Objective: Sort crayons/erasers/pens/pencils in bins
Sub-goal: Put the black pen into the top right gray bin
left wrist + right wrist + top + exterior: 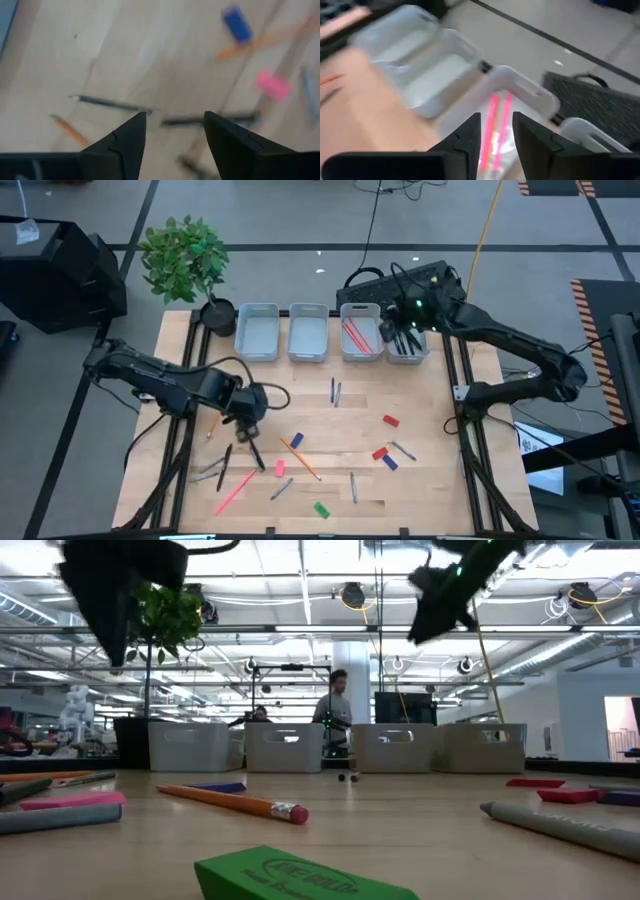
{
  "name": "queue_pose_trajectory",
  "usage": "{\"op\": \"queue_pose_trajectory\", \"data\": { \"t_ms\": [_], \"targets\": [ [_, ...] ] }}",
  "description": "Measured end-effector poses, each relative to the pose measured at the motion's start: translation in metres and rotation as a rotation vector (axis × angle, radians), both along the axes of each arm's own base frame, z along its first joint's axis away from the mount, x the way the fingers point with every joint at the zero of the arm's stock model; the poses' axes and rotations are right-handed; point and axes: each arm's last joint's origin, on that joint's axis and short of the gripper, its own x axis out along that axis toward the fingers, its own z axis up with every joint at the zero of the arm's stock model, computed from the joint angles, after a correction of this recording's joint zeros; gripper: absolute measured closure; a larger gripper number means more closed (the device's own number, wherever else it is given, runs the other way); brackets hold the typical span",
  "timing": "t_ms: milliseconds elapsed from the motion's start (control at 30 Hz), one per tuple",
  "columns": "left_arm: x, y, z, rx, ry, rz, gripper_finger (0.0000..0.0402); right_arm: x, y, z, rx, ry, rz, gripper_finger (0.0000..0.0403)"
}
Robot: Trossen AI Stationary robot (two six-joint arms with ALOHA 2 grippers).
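Four pale bins stand in a row at the table's far edge: two bare ones (258, 332) (308, 332), one holding pink sticks (361, 332), and one holding dark pens (405, 342). My right gripper (496, 117) hangs open over the two right-hand bins, the pink sticks (497, 112) showing past its fingers. My left gripper (175, 120) is open above the table's left half, over dark pens (110, 103) (210, 120). Erasers lie flat on the wood: red (390, 420), blue (297, 440), pink (280, 468) and green (321, 508). An orange pencil (300, 455) lies mid-table.
A black pot with a green plant (215, 315) stands left of the bins. A long pink stick (235, 492), grey pens (335, 390) (352, 486) and more erasers (385, 457) lie scattered over the table's near half. A person (335, 710) stands in the room behind the bins.
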Motion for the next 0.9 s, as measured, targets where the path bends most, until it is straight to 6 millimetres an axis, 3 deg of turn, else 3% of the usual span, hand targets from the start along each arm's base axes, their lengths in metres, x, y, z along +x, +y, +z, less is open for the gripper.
{"op": "queue_pose_trajectory", "data": {
  "t_ms": [233, 400, 633, 900],
  "targets": [
    [-0.003, -0.004, -0.028, -0.066, 0.092, -0.618, 0.0199, 0.01, 0.067, 0.02, -0.096, -0.063, 0.316, 0.0313],
    [-0.01, -0.005, -0.057, -0.06, 0.185, -0.935, 0.0199, 0.019, 0.106, 0.02, -0.086, -0.082, 0.392, 0.0314],
    [0.009, -0.008, -0.084, -0.02, 0.133, -1.076, 0.02, 0.028, 0.136, 0.015, -0.093, -0.085, 0.371, 0.0314],
    [0.018, -0.032, -0.114, 0.015, 0.19, -1.137, 0.02, 0.029, 0.14, 0.013, -0.1, -0.075, 0.363, 0.0314]
  ]
}}
